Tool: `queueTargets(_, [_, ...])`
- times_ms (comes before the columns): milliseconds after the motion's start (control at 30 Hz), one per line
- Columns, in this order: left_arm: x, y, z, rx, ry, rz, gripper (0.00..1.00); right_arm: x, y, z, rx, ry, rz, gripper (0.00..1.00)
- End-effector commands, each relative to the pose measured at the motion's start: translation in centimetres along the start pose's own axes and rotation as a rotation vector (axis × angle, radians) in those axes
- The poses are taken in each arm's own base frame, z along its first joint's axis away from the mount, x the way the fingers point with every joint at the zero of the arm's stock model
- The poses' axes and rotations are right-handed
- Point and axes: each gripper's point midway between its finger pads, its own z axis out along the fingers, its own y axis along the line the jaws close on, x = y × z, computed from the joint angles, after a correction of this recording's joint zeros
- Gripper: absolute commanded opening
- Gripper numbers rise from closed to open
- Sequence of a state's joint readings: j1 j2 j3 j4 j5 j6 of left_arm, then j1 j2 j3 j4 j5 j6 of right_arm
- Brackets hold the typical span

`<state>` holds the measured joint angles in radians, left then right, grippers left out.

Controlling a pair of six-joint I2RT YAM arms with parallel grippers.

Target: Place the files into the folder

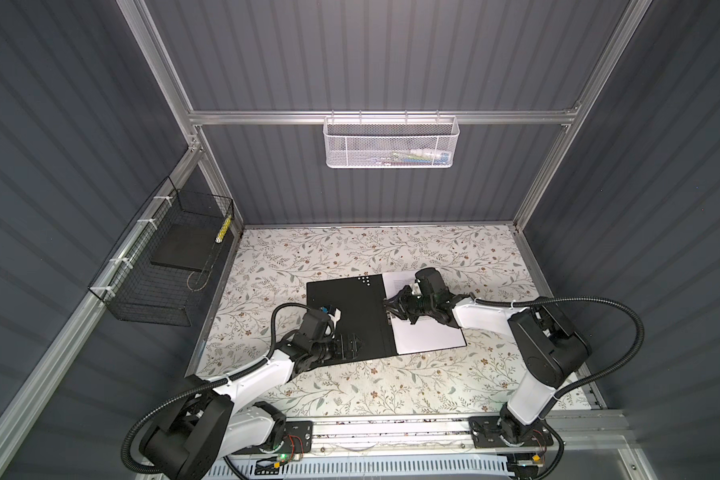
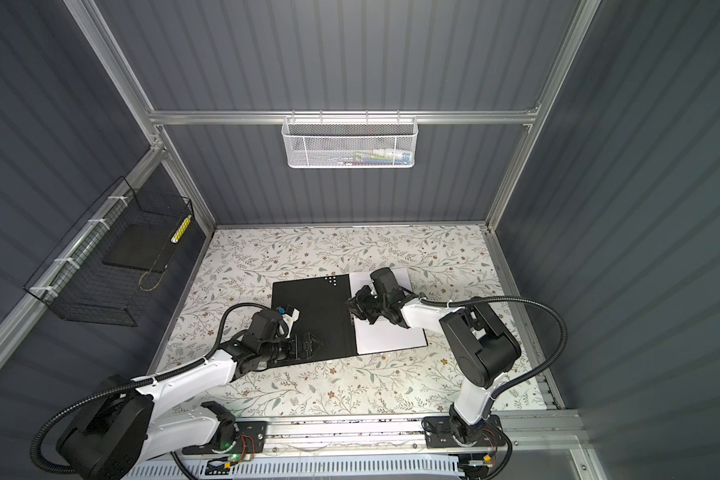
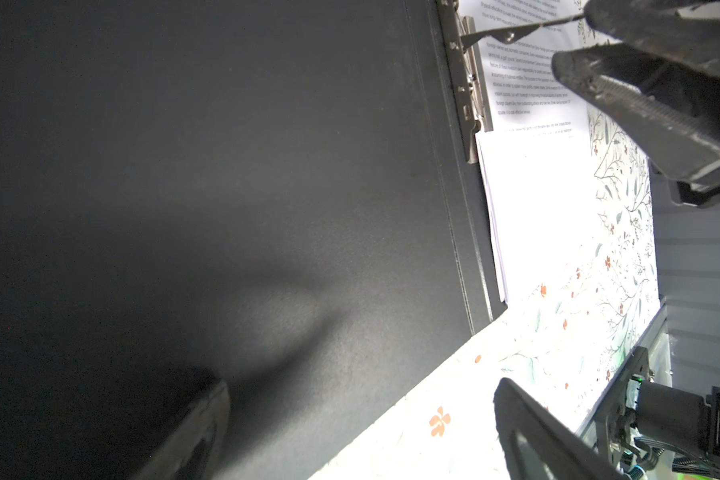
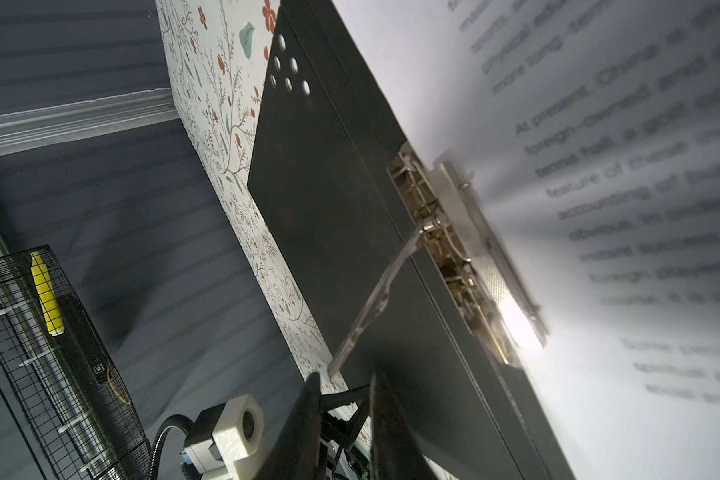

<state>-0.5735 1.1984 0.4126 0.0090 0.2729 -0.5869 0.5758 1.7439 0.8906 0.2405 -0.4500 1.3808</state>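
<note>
In both top views two arms reach in low over the flowery desk (image 1: pixel 350 249). The left claw (image 1: pixel 352 347) (image 2: pixel 308 343) lies flat at the near left corner of the one folder (image 1: pixel 346 307). The right claw (image 1: pixel 391 305) (image 2: pixel 352 309) bends down at the folder's middle fold. The folder lies open, black side up, and the files (image 1: pixel 429 332) lie in a pile on its right half. A black wire basket (image 1: pixel 142 299) on the left wall holds one dark slab (image 1: pixel 181 249) and one yellow pen (image 1: pixel 224 230). A white basket (image 1: pixel 391 141) on the back wall holds things too small to name. In the left wrist view the left claw (image 3: pixel 360 386) is wide apart and holds nothing. In the right wrist view one silver clip (image 4: pixel 474 257) sits along the files' edge by the fold. Its lever (image 4: pixel 375 299) sticks up, with the tip right at the right claw (image 4: pixel 346 382). Those fingers are close together, and I cannot tell if they pinch it. Six white dots (image 4: pixel 287 66) show on the folder.
</note>
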Motion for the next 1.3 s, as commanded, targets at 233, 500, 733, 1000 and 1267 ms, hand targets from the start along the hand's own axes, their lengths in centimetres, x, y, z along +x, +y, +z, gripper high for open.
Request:
queueTargets(233, [1.3, 0.8, 0.5, -0.017, 0.047, -0.022, 1.00, 0.3, -0.5, 0.3, 0.004, 0.015, 0.006, 0.20])
queueTargets(500, [1.2, 0.8, 0.4, -0.015, 0.042, -0.018, 1.00, 0.3, -1.0, 0.8, 0.001, 0.026, 0.018, 0.17])
queueTargets(733, [1.3, 0.8, 0.4, -0.015, 0.043, -0.018, 1.00, 0.2, -1.3, 0.8, 0.008, 0.023, 0.024, 0.15])
queueTargets(1000, [1.2, 0.8, 0.4, -0.015, 0.042, -0.015, 1.00, -0.1, -1.8, 0.6, 0.014, 0.009, 0.036, 0.12])
queueTargets(1267, [1.3, 0.9, 0.4, -0.020, 0.041, -0.015, 1.00, -0.5, -2.1, 0.4, 0.016, 0.002, 0.043, 0.12])
